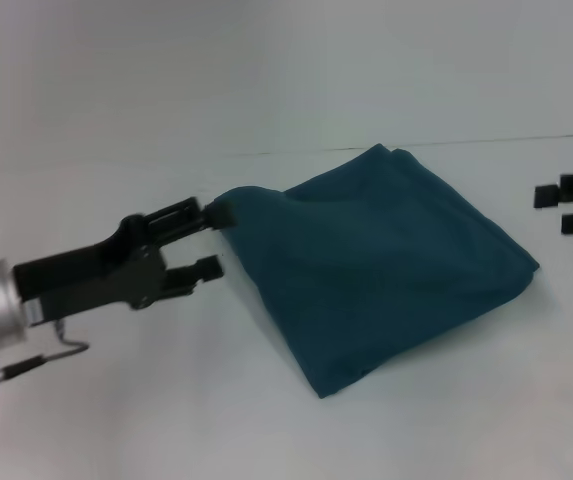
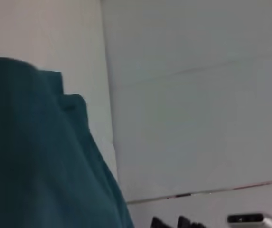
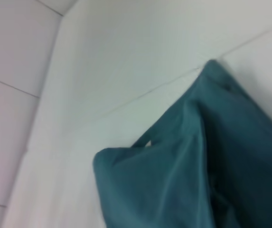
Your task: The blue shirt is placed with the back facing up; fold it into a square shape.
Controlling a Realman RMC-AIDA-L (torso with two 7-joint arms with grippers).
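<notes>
Your left gripper [image 1: 214,240] has its jaws apart, the upper one above the folded blue shirt [image 1: 396,260] corner. Your right gripper [image 1: 571,208], jaws apart, hangs beside the shirt above the tabletop [image 1: 166,100].

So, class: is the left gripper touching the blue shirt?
Not touching. In the head view, the upper finger of the left gripper overlaps the blue shirt at its left corner from well above; the lower finger sits clear below it.

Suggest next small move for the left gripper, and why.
Probably back the left gripper away toward the robot's left. It is open, only its upper finger over the left corner of the blue shirt, which already lies folded into a rough square. The right gripper is moving at the right edge.
</notes>
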